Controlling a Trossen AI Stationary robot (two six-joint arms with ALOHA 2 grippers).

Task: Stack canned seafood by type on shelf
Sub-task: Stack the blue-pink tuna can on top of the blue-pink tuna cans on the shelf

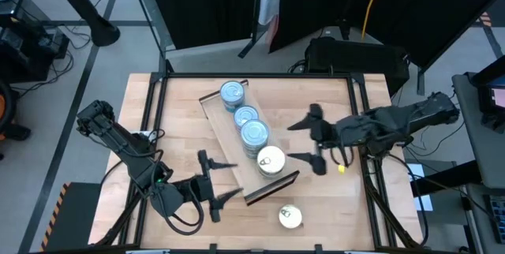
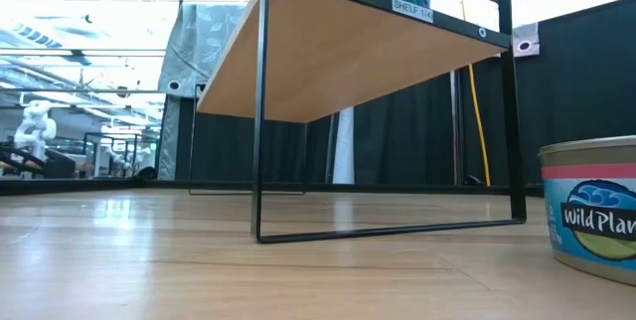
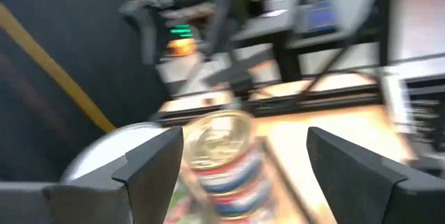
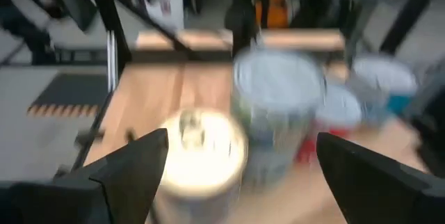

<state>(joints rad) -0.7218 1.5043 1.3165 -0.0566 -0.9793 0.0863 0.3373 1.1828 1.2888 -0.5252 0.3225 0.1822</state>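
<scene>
1. The shelf (image 1: pixel 237 140) lies at a slant across the middle of the wooden table (image 1: pixel 181 120), seen from above; in the low view it stands raised on a thin black frame (image 2: pixel 260 141).
2. Four stacks of tins stand in a row along the shelf. Three have light-blue tops (image 1: pixel 245 117), and the fourth, at the near end, has a silvery-gold top (image 1: pixel 271 159).
3. One more silvery-gold tin (image 1: pixel 289 217) sits alone on the table, off the shelf, close to the near edge. In the low view a tin with a printed label (image 2: pixel 591 216) stands on the tabletop at the right.
4. The left gripper (image 1: pixel 211 187) hovers over the table just beside the near end of the shelf. Its fingers are spread wide and hold nothing. Its wrist camera looks between its two dark fingers (image 3: pixel 149 161) at the gold-topped stack (image 3: pixel 221 158).
5. The right gripper (image 1: pixel 313 140) is on the other side of the shelf, near the gold-topped stack. Its fingers are also spread apart and empty, and its wrist view shows the gold top (image 4: pixel 201 144) beside a blue-topped stack (image 4: pixel 278 99).
</scene>
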